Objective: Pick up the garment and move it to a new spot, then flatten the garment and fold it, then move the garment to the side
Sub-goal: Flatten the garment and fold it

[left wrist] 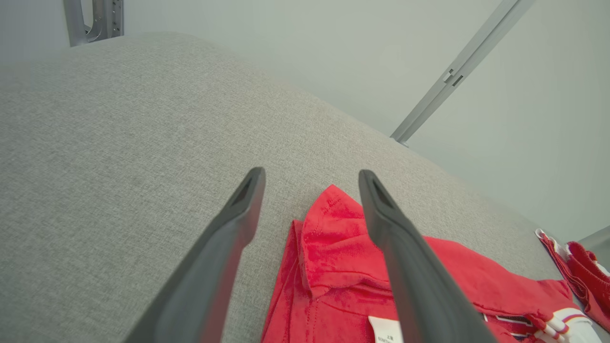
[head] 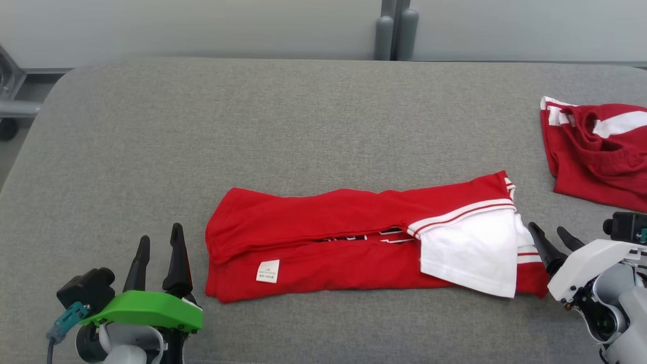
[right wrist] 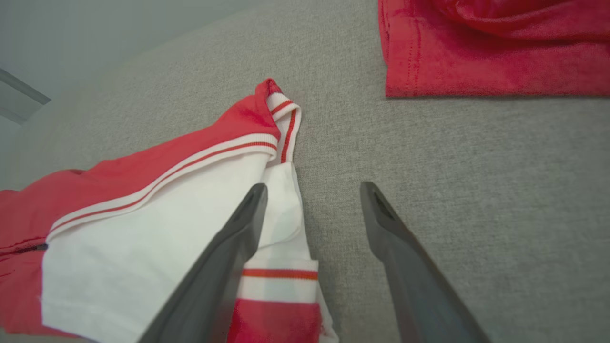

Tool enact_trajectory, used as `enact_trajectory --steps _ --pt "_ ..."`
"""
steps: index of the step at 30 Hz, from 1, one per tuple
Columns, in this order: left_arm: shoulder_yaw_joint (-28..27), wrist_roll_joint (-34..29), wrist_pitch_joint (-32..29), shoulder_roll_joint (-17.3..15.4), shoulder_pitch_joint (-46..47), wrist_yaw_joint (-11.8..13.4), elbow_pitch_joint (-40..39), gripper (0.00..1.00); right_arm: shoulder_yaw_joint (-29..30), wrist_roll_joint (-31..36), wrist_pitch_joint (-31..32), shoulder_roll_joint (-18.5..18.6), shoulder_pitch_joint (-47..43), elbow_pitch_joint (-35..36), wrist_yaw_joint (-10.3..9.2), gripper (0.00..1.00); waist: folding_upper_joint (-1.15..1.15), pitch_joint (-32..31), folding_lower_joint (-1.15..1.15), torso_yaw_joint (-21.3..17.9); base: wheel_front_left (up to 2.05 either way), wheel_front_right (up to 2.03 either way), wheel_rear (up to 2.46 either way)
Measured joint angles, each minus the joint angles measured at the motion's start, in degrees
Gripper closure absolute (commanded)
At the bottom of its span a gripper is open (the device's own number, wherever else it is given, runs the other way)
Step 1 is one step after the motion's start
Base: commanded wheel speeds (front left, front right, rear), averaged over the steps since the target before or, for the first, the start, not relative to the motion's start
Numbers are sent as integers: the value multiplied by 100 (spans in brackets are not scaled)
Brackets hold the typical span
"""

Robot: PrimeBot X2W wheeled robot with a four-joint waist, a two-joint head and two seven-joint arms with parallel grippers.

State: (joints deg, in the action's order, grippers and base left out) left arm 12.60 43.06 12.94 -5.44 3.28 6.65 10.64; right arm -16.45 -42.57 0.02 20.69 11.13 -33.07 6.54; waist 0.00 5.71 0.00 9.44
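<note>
Head view: garment (head: 328, 237) lies lengthwise left-right, white end rightward; left fingers (head: 177, 263) and right fingers (head: 543, 247) wide, empty

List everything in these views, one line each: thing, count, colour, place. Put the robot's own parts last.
folded garment: one, red with a white sleeve, middle of the table
care label: one, white, on the folded garment's near left part
second garment: one, red with white stripes, crumpled, table's far right
table: one, grey fabric top, under both garments
posts: two, grey, behind the table's far edge
left gripper: one, dark fingers, green cover, lower left, open
right gripper: one, dark fingers, white cover, lower right, open
</note>
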Motion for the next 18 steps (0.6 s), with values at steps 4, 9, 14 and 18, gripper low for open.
enact_trajectory --steps 4,9,14,18 --pt "-18 -5 23 35 -14 11 -46 0 38 -146 244 12 143 -110 0 0 0 6 0 205 0 0 0" --pt "-110 -52 24 37 -52 19 -165 0 11 -253 591 19 307 -290 22 0 0 39 0 399 0 0 0" --pt "-163 -76 26 40 -116 19 -210 0 -24 -331 851 12 388 -494 49 0 0 89 0 460 0 0 0" --pt "-179 -107 26 49 -156 19 -260 0 2 -408 1015 13 454 -621 51 0 0 110 0 468 0 0 0"
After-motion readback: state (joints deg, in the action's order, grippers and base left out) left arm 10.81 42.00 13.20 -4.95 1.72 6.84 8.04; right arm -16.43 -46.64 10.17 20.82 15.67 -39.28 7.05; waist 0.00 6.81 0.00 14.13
